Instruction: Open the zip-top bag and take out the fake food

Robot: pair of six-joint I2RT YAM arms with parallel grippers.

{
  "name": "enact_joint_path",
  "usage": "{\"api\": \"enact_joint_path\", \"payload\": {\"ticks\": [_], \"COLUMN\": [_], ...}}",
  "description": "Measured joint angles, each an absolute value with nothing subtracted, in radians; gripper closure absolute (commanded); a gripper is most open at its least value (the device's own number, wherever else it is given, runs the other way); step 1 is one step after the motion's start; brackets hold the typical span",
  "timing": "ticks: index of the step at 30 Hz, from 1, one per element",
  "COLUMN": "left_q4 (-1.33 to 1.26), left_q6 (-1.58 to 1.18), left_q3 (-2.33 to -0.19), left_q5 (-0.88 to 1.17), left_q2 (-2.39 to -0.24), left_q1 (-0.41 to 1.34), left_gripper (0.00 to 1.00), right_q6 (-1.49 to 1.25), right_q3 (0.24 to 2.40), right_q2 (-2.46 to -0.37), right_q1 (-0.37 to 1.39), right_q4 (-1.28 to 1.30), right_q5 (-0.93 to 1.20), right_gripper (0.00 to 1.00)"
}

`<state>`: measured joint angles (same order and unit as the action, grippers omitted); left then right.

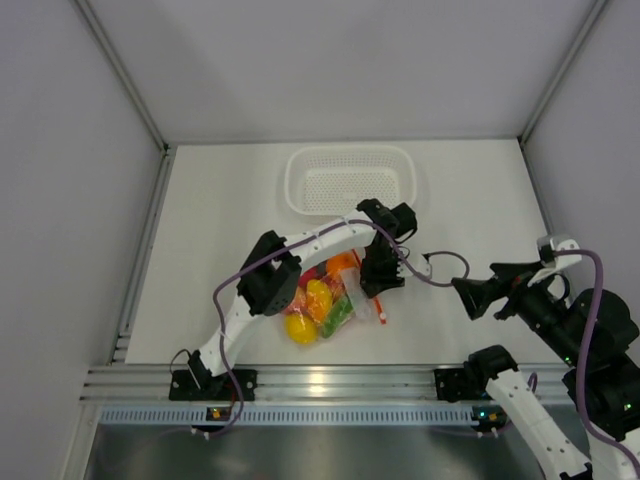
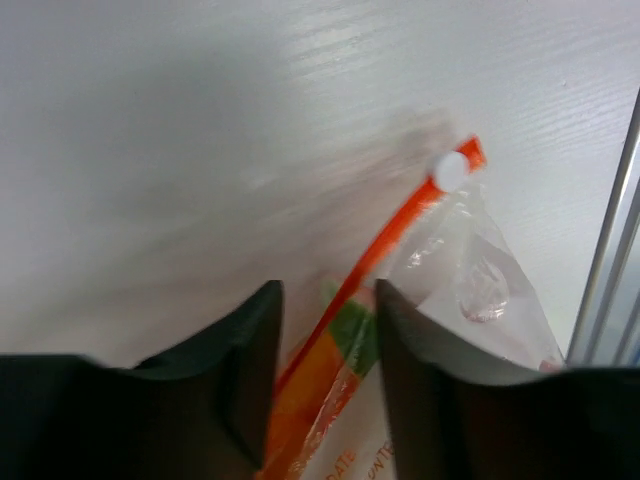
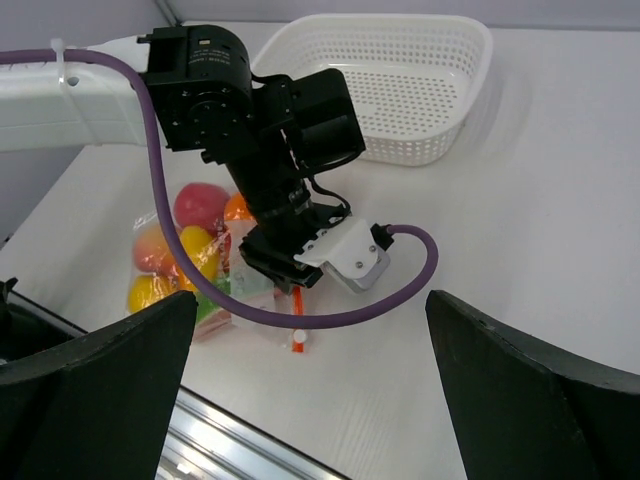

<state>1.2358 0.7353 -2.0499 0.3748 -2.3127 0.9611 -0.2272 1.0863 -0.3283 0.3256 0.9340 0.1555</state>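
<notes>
Left end effector spread, its fingers straddling the orange zip strip of the zip-top bag. The bag lies on the desk near the front edge, with the fake food inside. Right end effector spread wide, well apart from the bag. White perforated basket beyond.

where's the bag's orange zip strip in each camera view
Top external: zip strip just below centre, poking out under the left gripper.
Left wrist: zip strip runs diagonally from upper right down between the left gripper fingers.
Right wrist: zip strip lower centre-left, below the left gripper.
Shared landmark: the left gripper.
</notes>
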Motion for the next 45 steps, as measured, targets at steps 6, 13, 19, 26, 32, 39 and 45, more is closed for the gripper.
{"api": "enact_joint_path", "payload": {"ticks": [6, 13, 19, 26, 32, 39, 45], "left_q4": [1.240, 1.243, 1.256, 1.250, 1.250, 1.248, 1.161], "left_q6": [0.743, 0.745, 0.746, 0.727, 0.693, 0.643, 0.580], "left_q3": [-2.071, -2.085, -2.140, -2.170, -2.170, -2.165, -2.013], "left_q5": [0.381, 0.377, 0.377, 0.405, 0.402, 0.432, 0.480], "left_q2": [-2.318, -2.330, -2.333, -2.267, -2.127, -1.973, -1.793], "left_q1": [0.957, 0.957, 0.950, 0.895, 0.848, 0.844, 0.839], "left_gripper": [0.72, 1.00, 1.00, 1.00, 1.00, 1.00, 1.00], "right_q6": [-0.216, -0.209, -0.211, -0.245, -0.268, -0.295, -0.318], "right_q3": [1.073, 1.066, 1.047, 0.951, 0.913, 0.833, 0.751], "right_q2": [-0.320, -0.315, -0.312, -0.253, -0.234, -0.300, -0.387], "right_q1": [0.326, 0.326, 0.326, 0.326, 0.326, 0.326, 0.326], "right_q4": [0.928, 0.927, 0.913, 0.851, 0.765, 0.616, 0.479], "right_q5": [0.158, 0.146, 0.113, 0.067, 0.108, 0.308, 0.501], "right_gripper": [0.01, 0.01, 0.01, 0.00, 0.03, 0.06, 0.08]}}
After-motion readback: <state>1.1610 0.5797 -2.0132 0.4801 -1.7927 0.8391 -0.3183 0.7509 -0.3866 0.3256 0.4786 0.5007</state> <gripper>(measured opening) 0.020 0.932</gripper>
